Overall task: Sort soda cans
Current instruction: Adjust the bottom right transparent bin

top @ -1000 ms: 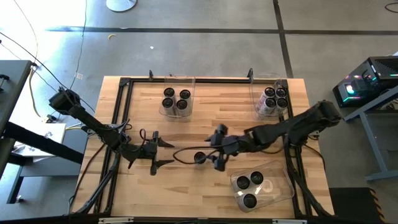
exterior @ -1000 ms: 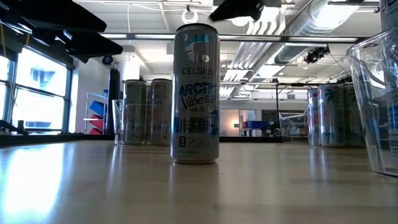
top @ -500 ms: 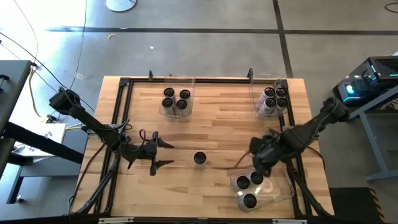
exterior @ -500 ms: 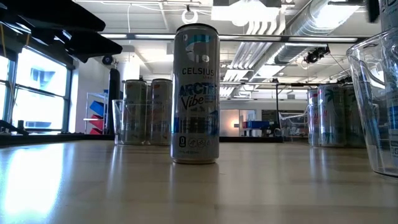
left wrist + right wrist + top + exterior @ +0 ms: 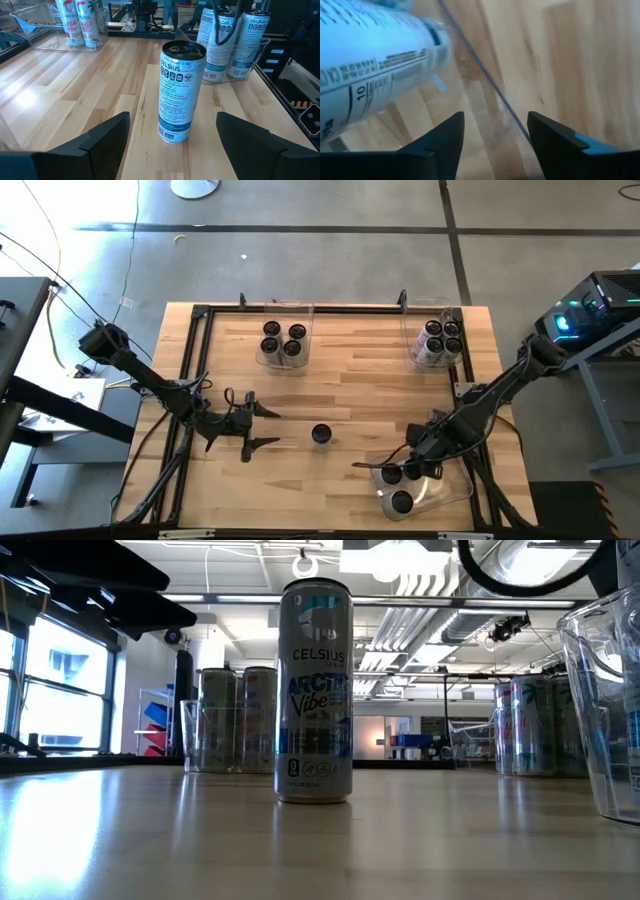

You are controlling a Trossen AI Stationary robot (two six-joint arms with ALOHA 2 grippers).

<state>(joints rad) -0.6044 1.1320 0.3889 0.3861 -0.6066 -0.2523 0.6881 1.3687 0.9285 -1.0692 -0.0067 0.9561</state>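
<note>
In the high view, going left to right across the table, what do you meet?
Left claw, open → clear plastic bin with three dark-topped cans → lone silver can standing mid-table → right claw, open, at the near clear bin → far right clear bin of cans.

Worktop [image 5: 350, 380], pale wood: lone soda can [image 5: 321, 434] upright at centre; clear bins at 11 [image 5: 283, 340], 1 [image 5: 436, 338] and 5 o'clock [image 5: 440, 495].

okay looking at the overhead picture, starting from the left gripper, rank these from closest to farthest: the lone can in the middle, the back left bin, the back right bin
From the left gripper, high view:
1. Lone can, standing mid-table just ahead of its open fingers.
2. Back left bin, at the table's far edge, holding three cans.
3. Back right bin, in the far right corner.
</note>
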